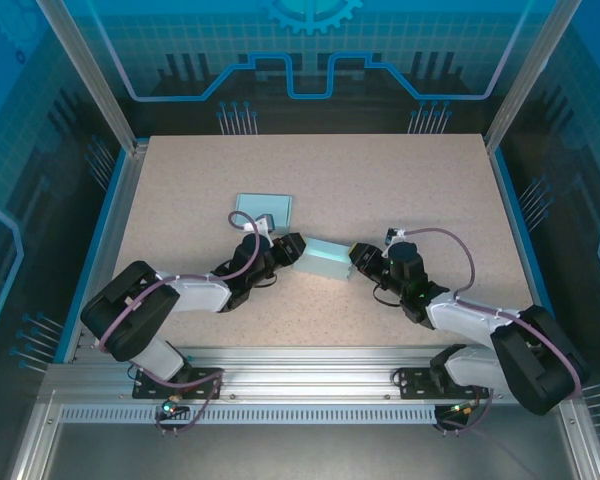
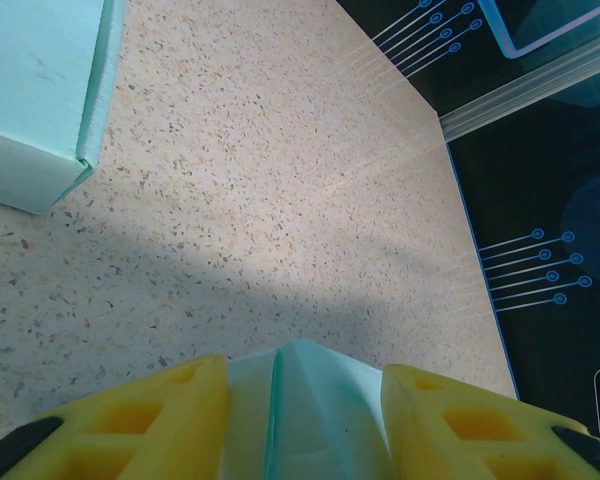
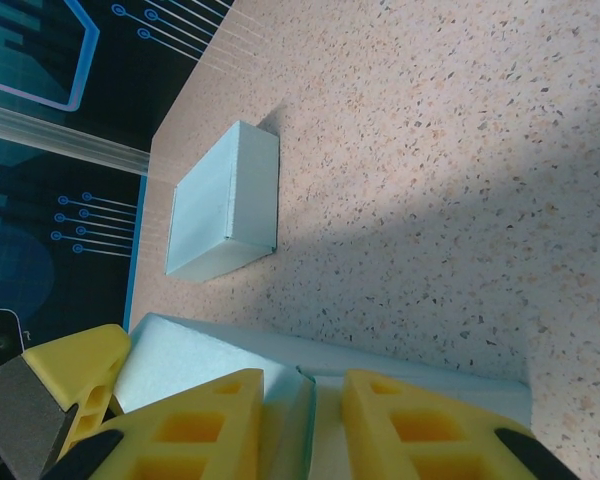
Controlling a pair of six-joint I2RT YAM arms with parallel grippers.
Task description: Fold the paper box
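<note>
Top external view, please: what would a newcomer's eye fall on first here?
The pale green paper box at the middle of the table stands out first, pinched from either end by the left gripper and the right gripper. Next comes a second box of the same colour, lying farther back on the left and apart from the first.

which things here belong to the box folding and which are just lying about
In the job: pale teal paper box, gripped at its ends by left gripper and right gripper.
Lying about: second pale teal box, untouched on the speckled beige table.
</note>
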